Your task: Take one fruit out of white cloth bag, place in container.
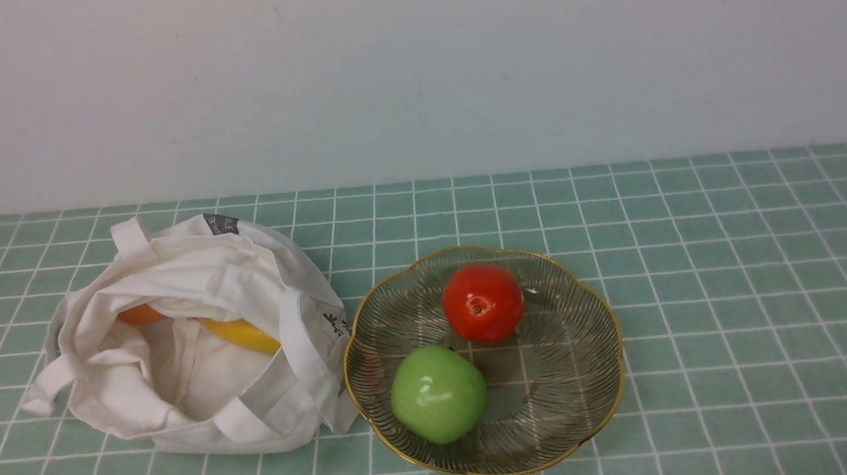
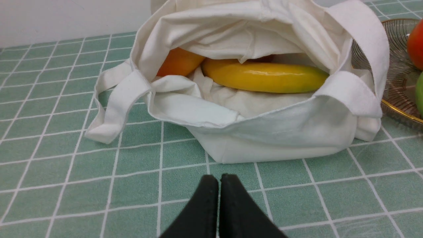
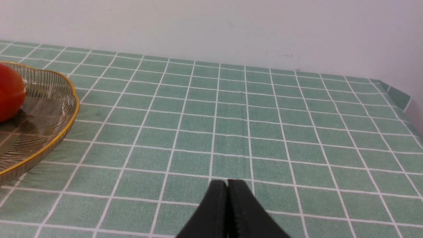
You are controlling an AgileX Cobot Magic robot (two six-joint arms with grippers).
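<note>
The round glossy red fruit (image 1: pixel 483 302) with a small stem dimple lies in the gold-rimmed clear glass bowl (image 1: pixel 607 306), touching nothing but the glass. Its edge also shows in the left wrist view (image 2: pixel 417 39) and the right wrist view (image 3: pixel 10 92). The white cloth bag (image 1: pixel 172 270) slumps open to the left of the bowl, its side against the rim. Neither arm shows in the front view. My left gripper (image 2: pixel 219 180) hangs shut and empty over the cloth in front of the bag (image 2: pixel 271 132). My right gripper (image 3: pixel 228 185) is shut and empty, right of the bowl (image 3: pixel 74 109).
A green apple (image 1: pixel 438 393) sits in the bowl's near left part. Inside the bag lie a long yellow fruit (image 2: pixel 264 77) and a partly covered orange round fruit (image 2: pixel 178 61). The green checked tablecloth (image 1: pixel 732 283) runs back to a pale wall; its right corner (image 3: pixel 393 92) drops off.
</note>
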